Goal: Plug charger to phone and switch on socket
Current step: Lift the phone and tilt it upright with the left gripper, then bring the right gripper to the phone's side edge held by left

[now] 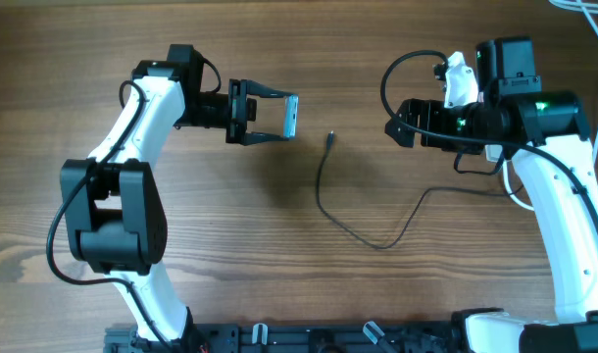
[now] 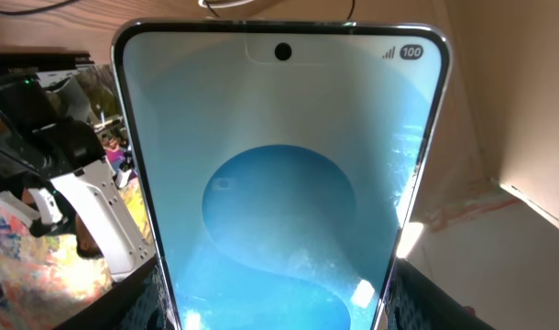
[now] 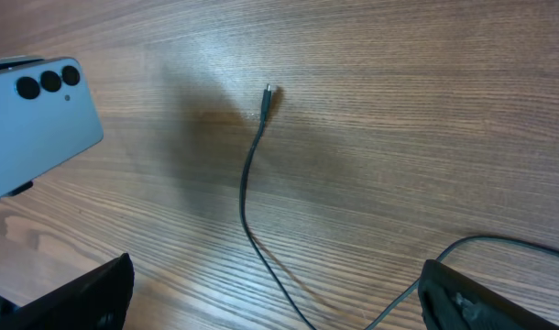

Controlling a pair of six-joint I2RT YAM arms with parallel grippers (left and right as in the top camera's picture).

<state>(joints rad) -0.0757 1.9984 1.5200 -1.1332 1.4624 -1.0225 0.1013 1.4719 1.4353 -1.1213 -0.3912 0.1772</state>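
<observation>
My left gripper (image 1: pixel 277 116) is shut on the phone (image 1: pixel 291 114) and holds it on edge above the table. In the left wrist view the teal-and-white screen (image 2: pixel 279 183) fills the frame between the fingers (image 2: pixel 279 316). The phone's back, with three lenses, shows in the right wrist view (image 3: pixel 32 124). The charger, a thin black cable (image 1: pixel 323 201), curves over the table, and its plug tip (image 1: pixel 330 138) lies free to the right of the phone. It also shows in the right wrist view (image 3: pixel 267 92). My right gripper (image 1: pixel 393 120) is open and empty above the cable (image 3: pixel 279 307). The socket is hidden.
A white cable (image 1: pixel 595 34) runs along the far right edge of the wooden table (image 1: pixel 230 255). The black cable's far end passes under my right arm (image 1: pixel 564 226). A black rail (image 1: pixel 309 338) lines the table's front edge.
</observation>
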